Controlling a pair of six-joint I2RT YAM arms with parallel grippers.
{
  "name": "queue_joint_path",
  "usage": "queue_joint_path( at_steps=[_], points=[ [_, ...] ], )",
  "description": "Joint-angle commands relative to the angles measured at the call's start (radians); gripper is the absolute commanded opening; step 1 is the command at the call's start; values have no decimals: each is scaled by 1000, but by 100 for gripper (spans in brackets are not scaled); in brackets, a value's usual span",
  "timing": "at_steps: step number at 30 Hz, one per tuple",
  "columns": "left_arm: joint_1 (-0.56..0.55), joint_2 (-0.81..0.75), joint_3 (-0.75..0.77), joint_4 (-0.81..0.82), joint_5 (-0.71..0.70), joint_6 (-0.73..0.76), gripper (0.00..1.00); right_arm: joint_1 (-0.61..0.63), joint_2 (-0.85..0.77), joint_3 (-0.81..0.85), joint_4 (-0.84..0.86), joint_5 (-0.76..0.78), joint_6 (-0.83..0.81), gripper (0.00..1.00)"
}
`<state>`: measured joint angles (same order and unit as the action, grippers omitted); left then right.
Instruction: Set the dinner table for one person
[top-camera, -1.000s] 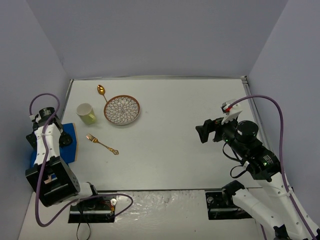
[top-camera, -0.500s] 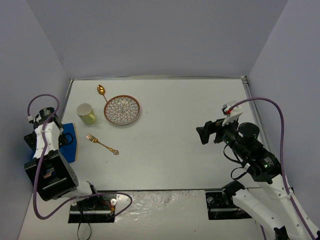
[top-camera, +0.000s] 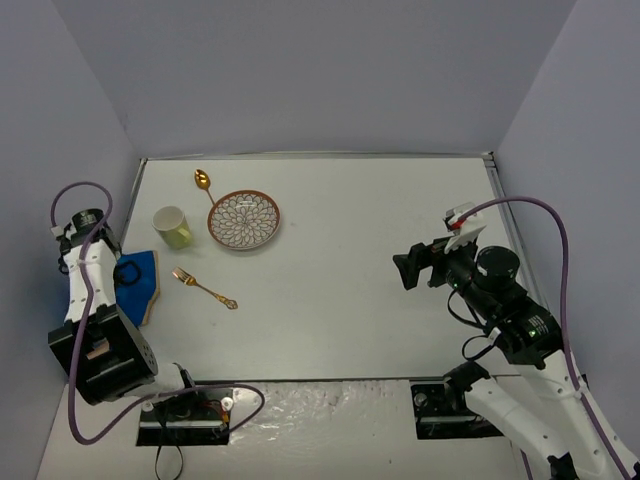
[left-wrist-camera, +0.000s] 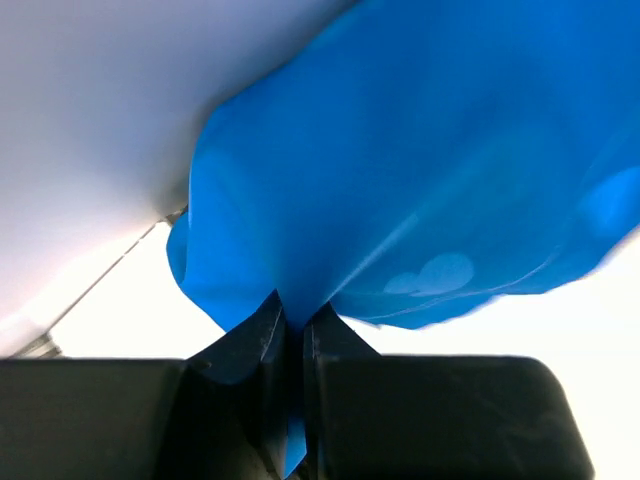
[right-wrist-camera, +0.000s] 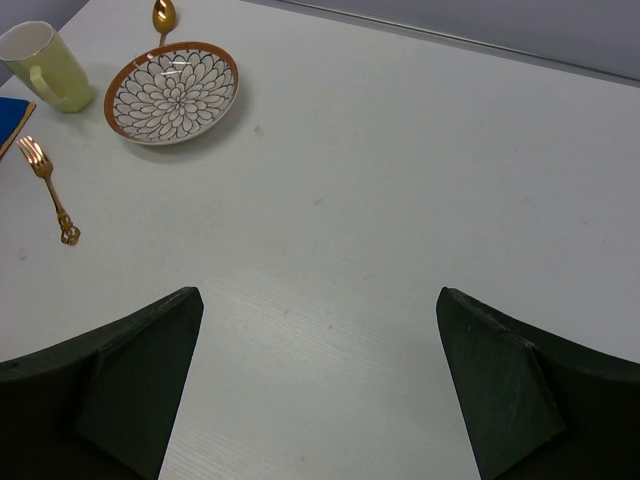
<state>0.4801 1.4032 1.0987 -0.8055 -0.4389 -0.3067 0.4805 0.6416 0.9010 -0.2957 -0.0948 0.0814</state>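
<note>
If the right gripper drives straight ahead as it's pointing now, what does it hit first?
Probably the wall beyond the dinner table: the open right gripper points nearly level at it, nothing between; the fork lies well aside.

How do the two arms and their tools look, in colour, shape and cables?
Both arms have white links and black joint housings; the left arm and the right arm each carry a looping purple cable. The right arm bears a small red mark and a green light. The left tool and right tool have flat, matte black fingers.
</note>
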Motion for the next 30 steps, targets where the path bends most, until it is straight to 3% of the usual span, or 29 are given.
queue_joint_path(
  at_steps=[1, 5, 7, 12, 16, 19, 22, 26, 30],
  points=[
    [5, -200, 255, -117, 148, -21, 0, 9, 27, 38, 81, -8, -4, 100],
    [-55, -277, 467, -254, 278, -62, 0, 9, 59, 74, 84, -2, -6, 100],
    [-166, -289, 512, -268, 300, -78, 0, 10, 77, 97, 84, 11, -6, 100],
    [-349, -369, 540, -182, 580, -229, 0, 18, 118, 172, 82, 88, -2, 100],
    [-482, -379, 573, -160, 658, -307, 0, 18, 127, 197, 82, 112, -30, 100],
    [-645, -387, 556, -124, 717, -368, 0, 18, 131, 207, 82, 115, -28, 100],
    [-768, -387, 522, -52, 723, -428, 0, 18, 131, 215, 82, 118, -17, 100],
    [-1097, -296, 477, 51, 609, -480, 0, 18, 125, 212, 81, 134, -7, 100],
    [-1284, -168, 515, 122, 588, -517, 0, 18, 121, 201, 80, 151, -2, 100]
  ],
)
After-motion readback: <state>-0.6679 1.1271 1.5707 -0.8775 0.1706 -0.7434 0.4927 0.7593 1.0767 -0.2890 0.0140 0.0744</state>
